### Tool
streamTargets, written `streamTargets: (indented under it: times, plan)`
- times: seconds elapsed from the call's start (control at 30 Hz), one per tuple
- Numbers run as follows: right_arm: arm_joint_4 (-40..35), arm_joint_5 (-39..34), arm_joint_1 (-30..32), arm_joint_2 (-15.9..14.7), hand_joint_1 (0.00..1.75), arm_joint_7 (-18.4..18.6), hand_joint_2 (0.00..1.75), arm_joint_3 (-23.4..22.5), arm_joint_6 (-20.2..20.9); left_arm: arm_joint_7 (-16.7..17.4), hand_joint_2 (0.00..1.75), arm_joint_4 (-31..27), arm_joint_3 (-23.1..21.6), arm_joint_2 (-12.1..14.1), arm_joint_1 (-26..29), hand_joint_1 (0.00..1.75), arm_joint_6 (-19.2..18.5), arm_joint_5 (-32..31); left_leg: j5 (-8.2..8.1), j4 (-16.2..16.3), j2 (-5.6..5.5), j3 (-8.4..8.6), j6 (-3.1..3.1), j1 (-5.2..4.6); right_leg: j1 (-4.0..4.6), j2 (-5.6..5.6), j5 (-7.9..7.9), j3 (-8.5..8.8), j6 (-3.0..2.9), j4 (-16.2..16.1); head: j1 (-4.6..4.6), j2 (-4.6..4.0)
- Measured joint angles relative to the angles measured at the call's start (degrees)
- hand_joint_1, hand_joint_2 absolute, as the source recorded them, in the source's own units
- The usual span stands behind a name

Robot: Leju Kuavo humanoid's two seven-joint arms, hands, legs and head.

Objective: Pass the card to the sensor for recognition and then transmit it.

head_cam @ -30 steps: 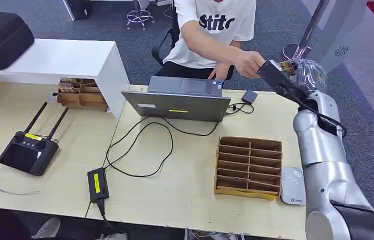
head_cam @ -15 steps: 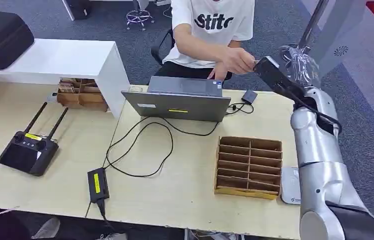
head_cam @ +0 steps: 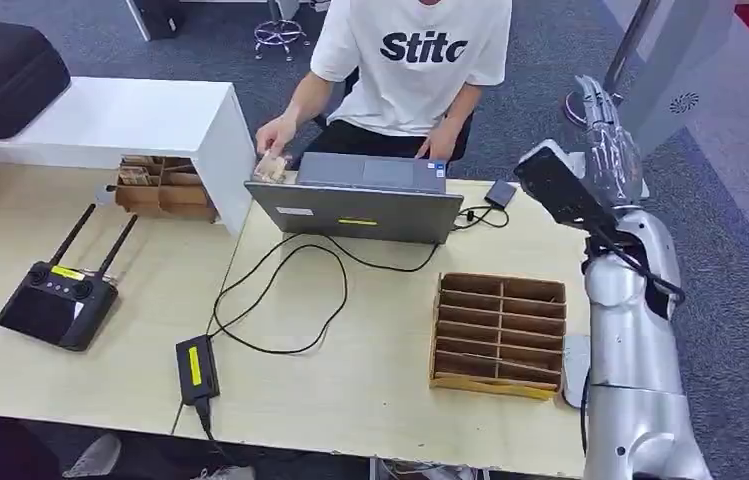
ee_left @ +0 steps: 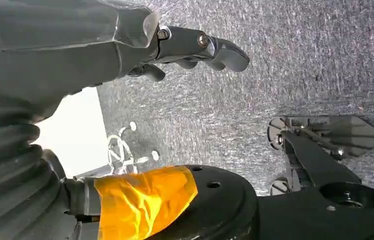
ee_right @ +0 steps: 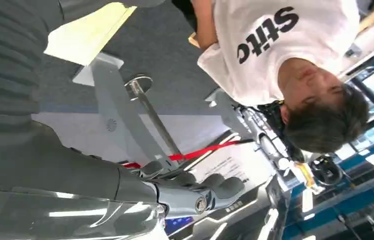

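Surface carries, largest first: grey laptop at far edge centre, brown divided tray near right edge, black controller toward left edge, white sensor at right edge beside tray, partly behind right arm. Person sits behind far edge; person's hand is at far-left corner of laptop, holding small tan item, probably the card; too small to confirm. Right hand raised beyond far right corner, fingers extended and apart, holding nothing. Left hand hangs over carpet, fingers loosely bent, nothing in them.
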Motion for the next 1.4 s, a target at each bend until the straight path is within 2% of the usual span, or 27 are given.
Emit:
streamTargets:
  times: [0.1,0.3,0.43,0.5,0.53,1.0,1.17,1.4]
  plan:
    - [-3.7,-1.0,4.1,-1.4,0.0,-0.5,1.75,1.4,-0.5,0.0,1.75,0.0,0.0,-0.2,0.0,0.0,0.4,0.2,0.0,0.0,-0.03,0.01,0.0,0.0,0.0,-0.03,0.0,0.01,0.0,0.0,0.0,0.0]
    - [-10.1,-2.7,13.5,-5.1,0.0,-1.5,1.75,2.2,-4.2,-0.4,1.75,0.0,0.5,-0.6,0.2,0.0,1.0,0.3,-0.02,0.0,-0.04,0.0,0.02,-0.01,-0.01,-0.04,0.0,0.01,0.01,0.0,0.02,0.0]
    - [-10.9,-3.1,14.8,-5.5,0.0,-1.7,1.75,2.1,-4.5,-0.4,1.75,0.0,0.6,-0.6,0.2,0.0,1.1,0.3,-0.02,0.0,-0.06,-0.01,0.03,-0.01,-0.01,-0.06,-0.01,0.01,0.01,0.0,0.0,0.0]
    - [-16.1,-5.3,22.9,-7.0,0.0,-3.1,1.75,0.2,-4.9,-0.5,1.75,0.0,1.8,-0.8,0.6,0.0,1.4,0.3,-0.07,0.0,-0.05,-0.03,0.08,-0.01,-0.01,-0.05,-0.02,-0.01,0.01,0.0,0.0,0.0]
    - [-16.9,-5.6,24.3,-7.1,0.0,-3.3,1.75,-0.4,-4.9,-0.5,1.75,0.0,2.0,-0.8,0.6,0.0,1.5,0.3,-0.07,0.0,-0.06,-0.04,0.08,-0.01,-0.01,-0.06,-0.02,-0.02,0.02,0.0,0.02,0.0]
    - [-23.8,-8.4,36.1,-7.5,0.0,-4.6,1.75,-7.4,-4.5,-0.6,1.75,0.2,4.1,-1.1,0.8,0.0,2.0,0.3,-0.06,0.0,-0.05,-0.04,0.09,-0.02,-0.02,-0.05,-0.02,0.0,0.02,0.0,0.0,0.0]
    - [-26.4,-14.4,39.3,-7.0,0.0,-6.3,1.75,-8.3,0.6,-0.6,1.75,0.3,5.2,-1.4,0.8,0.0,2.1,0.3,-0.07,0.0,-0.05,-0.04,0.09,-0.02,-0.02,-0.05,-0.03,-0.01,0.02,0.0,0.0,0.0]
    - [-27.7,-16.4,43.6,-6.1,0.0,-7.4,1.75,-8.9,2.0,-1.0,1.75,0.5,6.3,-1.6,0.9,0.0,2.2,0.3,-0.07,0.0,-0.05,-0.04,0.09,-0.02,-0.02,-0.05,-0.03,0.0,0.02,0.0,0.0,0.0]
